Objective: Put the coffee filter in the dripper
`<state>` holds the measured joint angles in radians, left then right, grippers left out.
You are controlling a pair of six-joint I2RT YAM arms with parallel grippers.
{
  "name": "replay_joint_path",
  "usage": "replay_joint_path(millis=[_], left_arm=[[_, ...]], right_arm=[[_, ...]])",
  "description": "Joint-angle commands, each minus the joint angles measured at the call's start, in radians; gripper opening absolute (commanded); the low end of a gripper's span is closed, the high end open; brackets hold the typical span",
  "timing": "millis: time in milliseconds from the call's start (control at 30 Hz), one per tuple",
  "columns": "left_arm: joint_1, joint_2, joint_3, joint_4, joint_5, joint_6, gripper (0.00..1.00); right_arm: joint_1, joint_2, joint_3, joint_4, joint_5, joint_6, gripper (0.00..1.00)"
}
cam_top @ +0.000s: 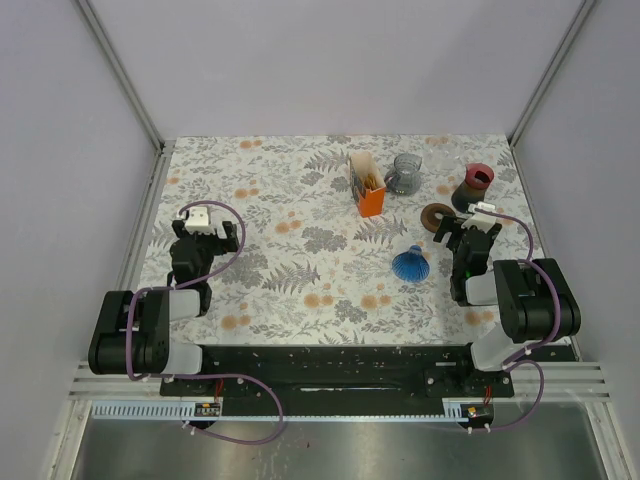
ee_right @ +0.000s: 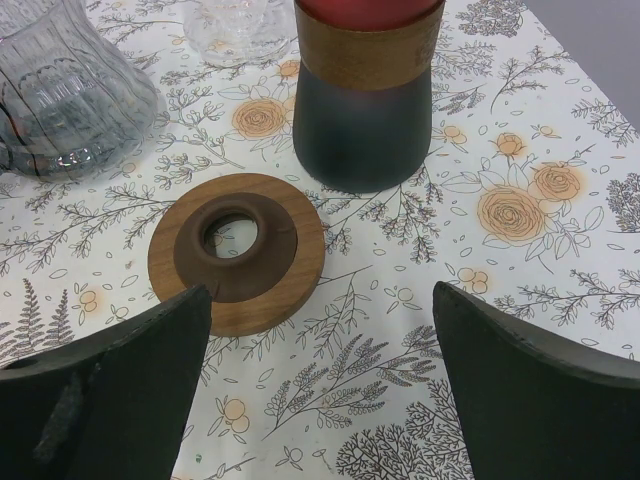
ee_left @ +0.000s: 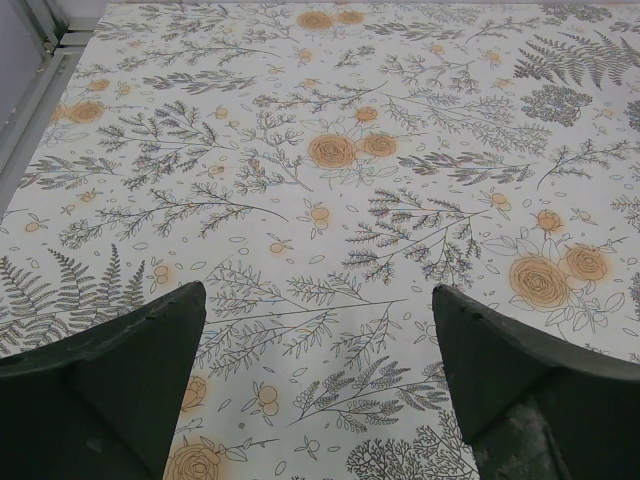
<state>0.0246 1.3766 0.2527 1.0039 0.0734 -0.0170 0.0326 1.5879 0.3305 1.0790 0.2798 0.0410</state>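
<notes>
An orange box (cam_top: 368, 188) holding brown paper coffee filters stands upright at the back centre of the table. A blue ribbed cone-shaped dripper (cam_top: 411, 264) sits right of centre, wide end down. My left gripper (cam_top: 205, 226) is open and empty over the left side of the table, far from both; its view shows only flowered cloth between its fingers (ee_left: 320, 300). My right gripper (cam_top: 478, 230) is open and empty to the right of the blue dripper, its fingertips just short of a wooden ring (ee_right: 237, 250). The filters and the dripper are out of both wrist views.
A wooden ring (cam_top: 438, 216) lies flat ahead of my right gripper. Behind it stands a dark cup with a red top (cam_top: 474, 185), also in the right wrist view (ee_right: 368, 90). A ribbed glass jug (cam_top: 403, 175) (ee_right: 70, 85) and a small glass (ee_right: 240, 30) stand nearby.
</notes>
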Motion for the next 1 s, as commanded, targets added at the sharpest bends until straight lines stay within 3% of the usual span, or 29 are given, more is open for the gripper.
replay_joint_path(millis=[0,600,667,767,900,967], left_arm=[[0.003,-0.001,-0.004,0.076,-0.014,0.011,0.99],[0.003,-0.001,-0.003,0.082,-0.008,0.011,0.99],[0.003,-0.04,0.057,-0.038,-0.01,0.011,0.99],[0.003,-0.093,0.187,-0.334,0.051,0.044,0.99],[0.003,-0.082,0.316,-0.482,0.089,0.1,0.99],[0.003,-0.099,0.384,-0.556,0.088,0.121,0.99]], right_arm=[[-0.002,-0.023,0.013,0.055,0.03,-0.015,0.99],[-0.002,-0.026,0.007,0.068,0.042,-0.012,0.99],[0.0,-0.06,0.01,0.044,0.058,-0.001,1.0],[-0.002,-0.166,0.068,-0.159,0.016,-0.015,0.98],[0.0,-0.267,0.186,-0.413,0.024,0.034,0.95],[0.001,-0.317,0.231,-0.499,-0.055,0.042,0.92]])
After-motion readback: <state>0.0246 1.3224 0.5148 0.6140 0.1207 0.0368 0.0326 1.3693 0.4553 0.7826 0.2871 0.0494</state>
